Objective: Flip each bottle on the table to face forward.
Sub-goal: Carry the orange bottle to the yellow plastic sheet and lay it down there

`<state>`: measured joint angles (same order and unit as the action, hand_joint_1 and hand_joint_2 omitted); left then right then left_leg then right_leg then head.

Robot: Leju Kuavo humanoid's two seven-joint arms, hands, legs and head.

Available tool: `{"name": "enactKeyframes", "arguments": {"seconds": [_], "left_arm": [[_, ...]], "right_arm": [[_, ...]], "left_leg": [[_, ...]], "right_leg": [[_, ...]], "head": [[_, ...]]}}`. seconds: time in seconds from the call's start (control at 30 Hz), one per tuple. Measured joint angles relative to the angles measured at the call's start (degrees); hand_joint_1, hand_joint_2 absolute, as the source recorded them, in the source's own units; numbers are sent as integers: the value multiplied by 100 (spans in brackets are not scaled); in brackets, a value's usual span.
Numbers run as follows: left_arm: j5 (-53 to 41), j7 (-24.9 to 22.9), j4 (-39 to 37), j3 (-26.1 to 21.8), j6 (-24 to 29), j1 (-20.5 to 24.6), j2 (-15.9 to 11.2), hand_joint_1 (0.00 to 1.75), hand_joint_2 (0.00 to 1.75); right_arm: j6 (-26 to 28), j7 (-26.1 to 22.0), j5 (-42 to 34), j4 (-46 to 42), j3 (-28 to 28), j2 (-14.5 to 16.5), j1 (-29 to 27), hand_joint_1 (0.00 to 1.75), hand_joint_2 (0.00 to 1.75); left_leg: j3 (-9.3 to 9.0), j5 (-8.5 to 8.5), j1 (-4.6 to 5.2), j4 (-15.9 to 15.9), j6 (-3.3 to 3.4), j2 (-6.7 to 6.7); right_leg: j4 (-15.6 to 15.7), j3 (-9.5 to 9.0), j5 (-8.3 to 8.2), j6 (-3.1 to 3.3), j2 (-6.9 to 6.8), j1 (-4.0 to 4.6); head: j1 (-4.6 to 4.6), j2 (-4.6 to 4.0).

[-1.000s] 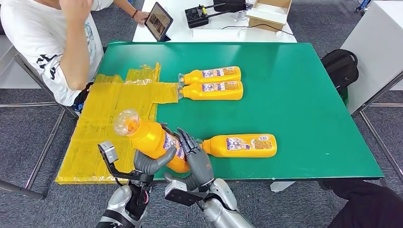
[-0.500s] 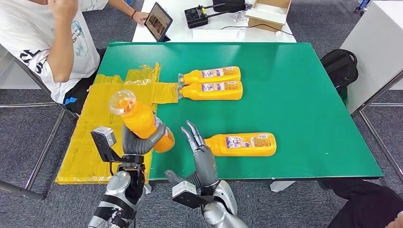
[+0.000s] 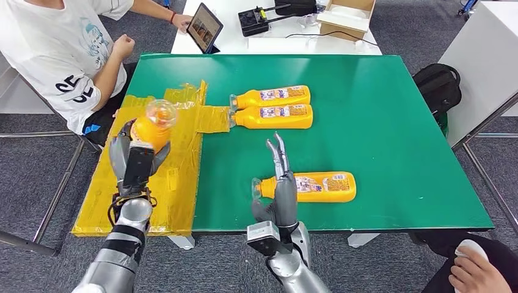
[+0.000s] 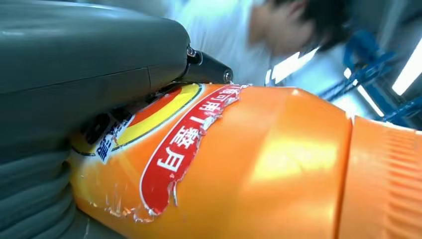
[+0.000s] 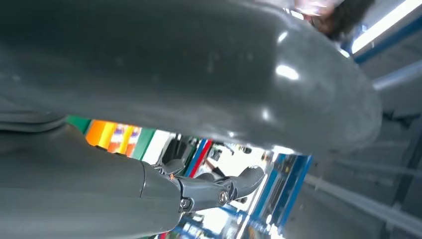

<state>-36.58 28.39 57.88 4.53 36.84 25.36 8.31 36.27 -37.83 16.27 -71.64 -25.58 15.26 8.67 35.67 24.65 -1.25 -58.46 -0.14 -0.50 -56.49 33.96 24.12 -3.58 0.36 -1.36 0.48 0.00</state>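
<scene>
The left hand (image 3: 135,160) is raised on its silver arm, fingers (image 3: 117,151) wrapped round a bottle (image 3: 151,127); the right hand (image 3: 282,189) stands upright, fingers (image 3: 278,152) straight and apart, holding nothing

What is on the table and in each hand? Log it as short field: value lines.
left hand: grips an orange bottle, raised over the yellow sheet
right hand: holds nothing, fingers straight and raised in front of the near bottle
far bottles: two, lying side by side, caps toward the yellow sheet
table: green top
person: seated at the far left corner
</scene>
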Motion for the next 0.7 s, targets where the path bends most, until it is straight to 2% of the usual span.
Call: {"name": "enactKeyframes", "arguments": {"seconds": [0.07, 0.13, 0.23, 0.4, 0.7], "left_arm": [[-1281, -504, -402, -36, 225, 286, -200, 175, 175], [-2349, -917, -863, -67, 233, 578, -398, 175, 175], [-3144, -1214, -1647, -84, -181, 1005, -661, 175, 175], [-3529, -1421, -2527, -46, -1003, 1438, -927, 175, 175], [-3185, -1237, -3046, -83, -1614, 1593, -1079, 175, 175]], "right_arm": [[16, -2, -109, -109, 36, -1, -3, 0, 0], [15, -3, -179, -198, 69, -1, -4, 0, 0], [-1, -6, -267, -301, 105, -1, -2, 0, 0], [-79, -7, -308, -363, 151, 1, 4, 0, 0], [-175, -7, -346, -360, 170, 6, 7, 0, 0]], "left_leg": [[-2, -2, -1, 0, -3, 1], [-4, -5, -2, 0, -6, 1], [-5, -7, -2, 0, -8, 1], [-3, -7, -2, 0, -8, 2], [-1, -6, -1, 0, -8, 1]], "right_leg": [[-4, 0, 0, 1, 1, 1], [-9, 1, -1, 1, 1, 1], [-13, 2, -1, 1, 1, 1], [-15, 2, -1, 1, 2, 0], [-14, 3, 0, 1, 2, 0]], "head": [[-2, 0], [-1, 0], [-1, 0], [1, 0], [0, 0]]}}
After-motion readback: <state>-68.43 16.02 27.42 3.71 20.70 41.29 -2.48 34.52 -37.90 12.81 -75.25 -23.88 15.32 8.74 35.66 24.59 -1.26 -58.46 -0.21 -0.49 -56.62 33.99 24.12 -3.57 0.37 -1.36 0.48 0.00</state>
